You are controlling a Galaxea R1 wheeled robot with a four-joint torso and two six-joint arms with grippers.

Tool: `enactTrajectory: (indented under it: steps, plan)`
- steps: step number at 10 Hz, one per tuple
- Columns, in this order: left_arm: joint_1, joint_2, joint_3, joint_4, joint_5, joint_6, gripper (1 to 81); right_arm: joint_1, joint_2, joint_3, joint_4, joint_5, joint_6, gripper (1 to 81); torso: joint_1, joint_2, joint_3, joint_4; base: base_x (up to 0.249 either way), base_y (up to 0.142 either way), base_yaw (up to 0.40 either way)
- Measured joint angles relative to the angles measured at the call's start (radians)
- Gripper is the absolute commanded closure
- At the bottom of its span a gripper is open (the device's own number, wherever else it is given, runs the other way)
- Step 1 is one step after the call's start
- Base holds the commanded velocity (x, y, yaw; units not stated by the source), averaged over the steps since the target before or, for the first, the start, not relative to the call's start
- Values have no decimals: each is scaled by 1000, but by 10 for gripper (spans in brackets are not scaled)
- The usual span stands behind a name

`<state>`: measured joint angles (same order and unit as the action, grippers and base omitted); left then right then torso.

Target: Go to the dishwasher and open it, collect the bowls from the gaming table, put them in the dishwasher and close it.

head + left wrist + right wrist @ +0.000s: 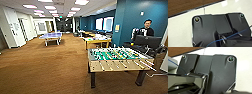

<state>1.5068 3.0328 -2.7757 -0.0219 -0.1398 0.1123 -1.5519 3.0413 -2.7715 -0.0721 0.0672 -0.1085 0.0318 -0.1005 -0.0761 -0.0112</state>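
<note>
Head view: long gaming table far off, lengthwise across; tool state untellable.

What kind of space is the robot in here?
Likely an office break or games area: a foosball table up close, a blue ping-pong table farther down the brown carpet, and a person at a monitor.

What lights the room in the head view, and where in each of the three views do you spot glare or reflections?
Head view: rows of ceiling light panels light the room evenly, and bright windows glow on the blue wall. Left wrist view: soft white glare patches on the pale floor. Right wrist view: the pale floor looks washed out and bright.
</note>
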Motion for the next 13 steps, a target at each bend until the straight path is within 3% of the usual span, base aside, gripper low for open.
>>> enactTrajectory:
  steps: [4, 13]
  plan:
    - [7, 1, 0, 0, 8, 1, 10, 1, 0, 0, 0, 4, 0, 10, 0, 0, 0, 0, 0, 0, 288]
    - [6, -8, 0, -1, 7, -4, 10, -5, 0, 0, 0, 4, 0, 10, -1, 0, 0, 0, 0, 0, -9]
